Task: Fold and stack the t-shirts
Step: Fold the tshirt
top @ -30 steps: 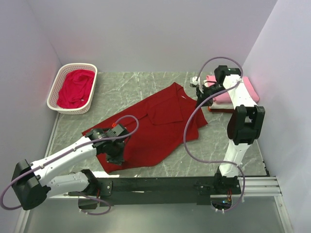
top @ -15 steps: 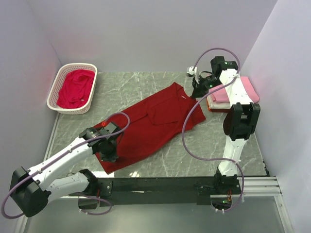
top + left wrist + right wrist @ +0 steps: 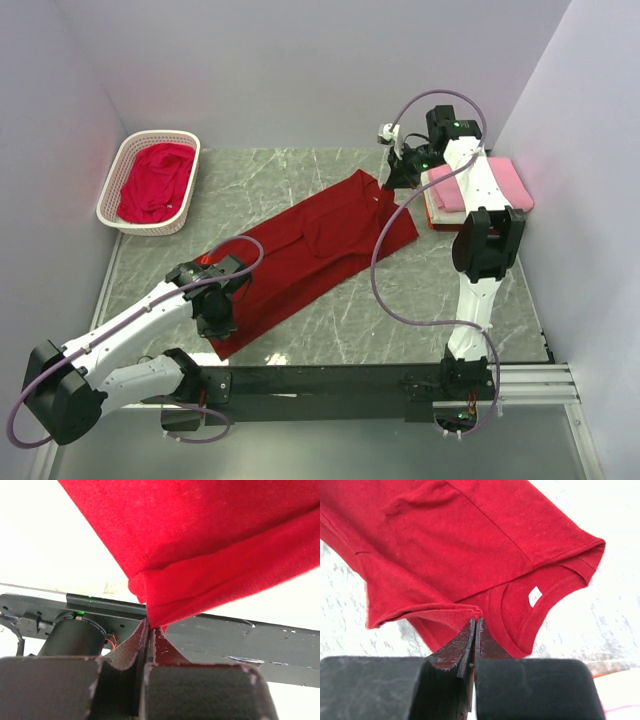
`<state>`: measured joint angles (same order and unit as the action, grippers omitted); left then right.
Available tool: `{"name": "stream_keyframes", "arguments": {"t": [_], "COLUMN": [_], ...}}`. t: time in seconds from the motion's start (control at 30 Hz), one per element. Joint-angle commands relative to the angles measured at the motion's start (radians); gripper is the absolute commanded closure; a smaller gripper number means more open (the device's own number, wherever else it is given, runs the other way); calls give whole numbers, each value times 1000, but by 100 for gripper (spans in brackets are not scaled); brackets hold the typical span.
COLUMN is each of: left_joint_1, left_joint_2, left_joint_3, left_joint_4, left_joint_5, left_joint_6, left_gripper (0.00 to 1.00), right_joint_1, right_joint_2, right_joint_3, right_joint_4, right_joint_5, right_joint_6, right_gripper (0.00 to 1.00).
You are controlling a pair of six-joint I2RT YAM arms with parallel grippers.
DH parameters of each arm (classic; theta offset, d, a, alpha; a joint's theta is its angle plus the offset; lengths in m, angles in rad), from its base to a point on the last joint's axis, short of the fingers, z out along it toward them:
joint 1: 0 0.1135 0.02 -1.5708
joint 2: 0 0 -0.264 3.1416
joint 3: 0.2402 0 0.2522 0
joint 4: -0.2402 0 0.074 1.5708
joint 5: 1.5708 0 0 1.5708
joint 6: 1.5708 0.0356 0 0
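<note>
The large dark red t-shirt [image 3: 310, 255] lies stretched in a long folded band across the marble table, from near left to far right. My left gripper [image 3: 218, 318] is shut on its near hem corner [image 3: 150, 614]. My right gripper [image 3: 392, 180] is shut on the cloth by the collar [image 3: 475, 612]; the neck opening with its white tag [image 3: 535, 596] shows beside it. A brighter crimson t-shirt [image 3: 155, 182] lies crumpled in the white basket [image 3: 112, 188]. Folded pink and white t-shirts [image 3: 478, 186] are stacked at the far right, under the right arm.
The white lattice basket stands at the far left corner. The black rail [image 3: 330, 382] runs along the near edge of the table. Purple walls close in on the left, back and right.
Both grippers have pulled the dark red shirt: the right one moved farther back, the left one moved left. The shirt's near side has been folded in, so it is now narrower.
</note>
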<state>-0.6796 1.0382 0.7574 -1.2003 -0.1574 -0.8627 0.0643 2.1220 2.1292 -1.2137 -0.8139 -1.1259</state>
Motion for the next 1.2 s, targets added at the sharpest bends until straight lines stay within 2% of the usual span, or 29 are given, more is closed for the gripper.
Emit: {"name": "stream_keyframes", "arguments": {"t": [0.0, 0.33, 0.6, 1.17], "left_joint_1": [5, 23, 54, 68], "left_joint_2": [0, 83, 158, 276], "left_joint_3": [28, 82, 82, 100], "left_joint_4": [-51, -59, -16, -5], "left_joint_5": [-25, -93, -110, -182], "left_joint_6": [-35, -50, -16, -41], "left_gripper": [99, 99, 99, 99], "right_joint_1": [15, 22, 25, 62], "right_joint_2": [10, 36, 53, 85], "right_joint_3": [43, 80, 84, 84], "right_joint_4": [66, 163, 190, 253], "right_joint_5": [-18, -19, -16, 18], "right_joint_6": [54, 141, 152, 202], "right_gripper": [100, 100, 100, 100]}}
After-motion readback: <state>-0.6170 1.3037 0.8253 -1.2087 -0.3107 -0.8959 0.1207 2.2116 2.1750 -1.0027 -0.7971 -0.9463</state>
